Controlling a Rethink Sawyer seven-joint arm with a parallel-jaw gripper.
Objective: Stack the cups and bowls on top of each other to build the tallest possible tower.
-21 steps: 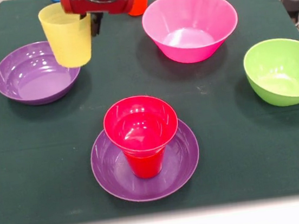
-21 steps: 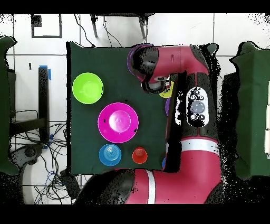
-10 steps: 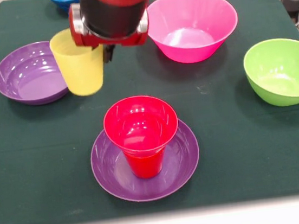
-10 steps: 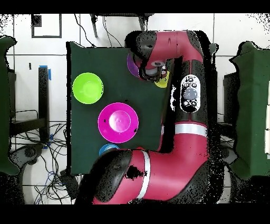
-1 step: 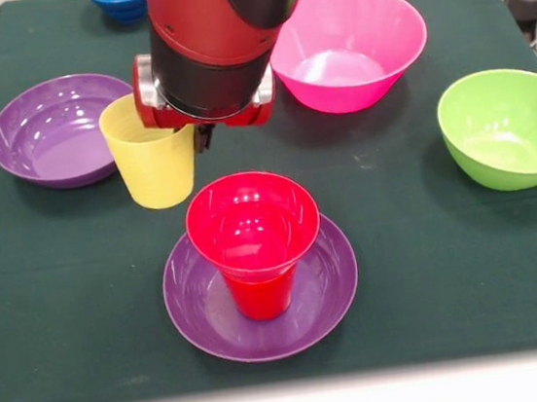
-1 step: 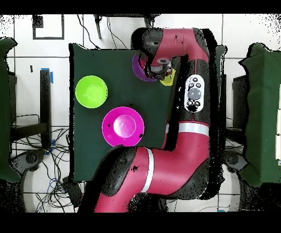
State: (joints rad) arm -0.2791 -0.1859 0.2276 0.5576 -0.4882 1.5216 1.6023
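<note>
One yellow cup point(image 5: 151, 163), clamped by my gripper point(image 5: 200, 137), could clip the red cup point(image 5: 253, 238) near the table's point(image 5: 67, 314) front edge, toppling it.

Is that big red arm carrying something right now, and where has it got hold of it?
Yes, the yellow cup, upright above the table. The gripper holds it at the rim, on the side nearest the arm.

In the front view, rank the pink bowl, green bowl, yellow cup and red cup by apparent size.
1. Pink bowl.
2. Green bowl.
3. Red cup.
4. Yellow cup: the red one stands nearer the camera and the arm partly hides the yellow.
</note>
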